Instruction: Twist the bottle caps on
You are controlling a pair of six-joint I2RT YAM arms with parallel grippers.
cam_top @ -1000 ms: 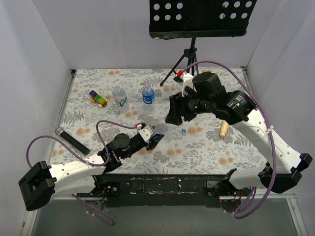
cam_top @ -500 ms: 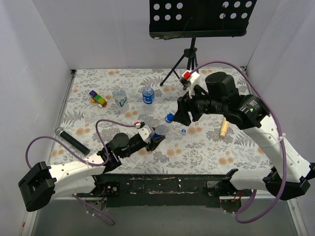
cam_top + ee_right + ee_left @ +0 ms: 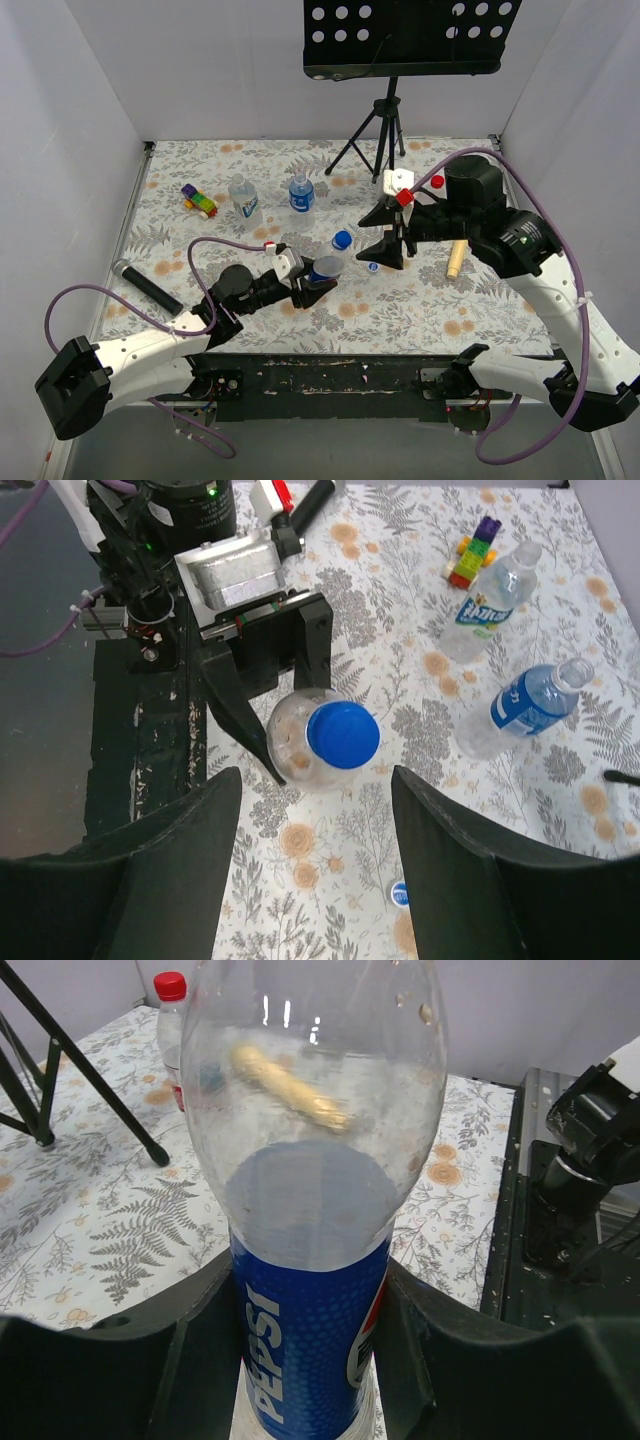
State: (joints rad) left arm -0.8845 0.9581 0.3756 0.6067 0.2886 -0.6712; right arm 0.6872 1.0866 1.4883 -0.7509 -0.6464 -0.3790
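bottle (image 3: 312, 1210) mid worktop (image 3: 430, 300), pinched by left jaws | blue cap (image 3: 343, 735) sits on its neck | right jaws spread, empty, at cap's 3 o'clock | I'd say: centre over cap, pinch rim squarely, twist level

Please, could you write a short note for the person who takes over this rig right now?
Left gripper: jaws shut on the Pepsi bottle, held upright.
Right gripper: open, empty, above that bottle.
Done: a blue cap sits on its mouth; tightness cannot be told.
Elsewhere: the blue-label bottle looks uncapped; the white-label bottle is unclear. A red-capped bottle stands to the right of the tripod. A loose blue cap lies on the table.
Left: probably check this cap, then cap the rest.
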